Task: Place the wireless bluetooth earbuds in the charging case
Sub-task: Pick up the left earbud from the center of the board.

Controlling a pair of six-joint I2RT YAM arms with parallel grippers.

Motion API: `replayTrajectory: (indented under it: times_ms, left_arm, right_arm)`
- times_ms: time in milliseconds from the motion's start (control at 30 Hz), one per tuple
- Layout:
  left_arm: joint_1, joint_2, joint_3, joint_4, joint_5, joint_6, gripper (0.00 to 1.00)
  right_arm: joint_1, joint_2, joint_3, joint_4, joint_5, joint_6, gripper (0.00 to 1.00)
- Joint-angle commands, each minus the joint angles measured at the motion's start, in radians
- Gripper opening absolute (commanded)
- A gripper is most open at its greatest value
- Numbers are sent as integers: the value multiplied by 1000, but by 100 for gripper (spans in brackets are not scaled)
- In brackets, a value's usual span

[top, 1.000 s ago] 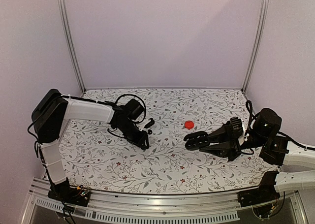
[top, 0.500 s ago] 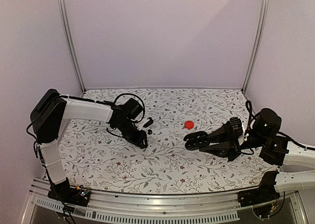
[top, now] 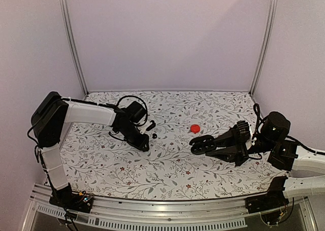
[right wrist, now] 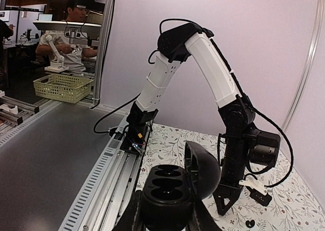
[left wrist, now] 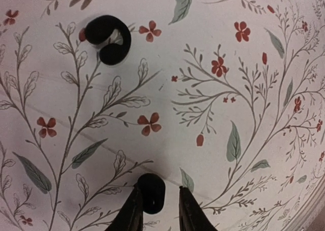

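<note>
Now, my left pincer (left wrist: 158, 195): narrowly apart over the desk (top: 177, 175), one earbud (left wrist: 151, 193) showing between its tips.
Other earbud (left wrist: 107, 39): lying nearer the far edge.
My right pincer (right wrist: 167, 216): clamped on the opened charging case (right wrist: 170, 188), right of the desk's centre.
Handling: I judge the buds light, smooth, slippery; pinch across the rounded body.

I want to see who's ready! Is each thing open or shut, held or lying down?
charging case: open, lid up, pockets look empty, held
right gripper: shut on the charging case
left gripper: open, fingers apart
near earbud: between the left fingers, not squeezed, outside the case
other earbud: loose on the table
red disc: flat on the table
</note>
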State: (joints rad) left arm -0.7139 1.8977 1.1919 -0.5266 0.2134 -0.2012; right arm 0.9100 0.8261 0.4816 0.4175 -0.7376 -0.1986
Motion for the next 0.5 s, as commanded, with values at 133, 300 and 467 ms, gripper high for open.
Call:
replayTrajectory:
  times_ms: [133, 300, 467]
  left_arm:
    - [9, -2, -2, -29, -40, 15, 12]
    - [10, -16, 2, -37, -67, 27, 3]
    - [7, -50, 7, -38, -85, 55, 0]
  right_arm:
    - [8, -11, 23, -3, 13, 12, 0]
    - [7, -11, 23, -2, 6, 10, 0]
    - [8, -13, 25, -3, -1, 2, 0]
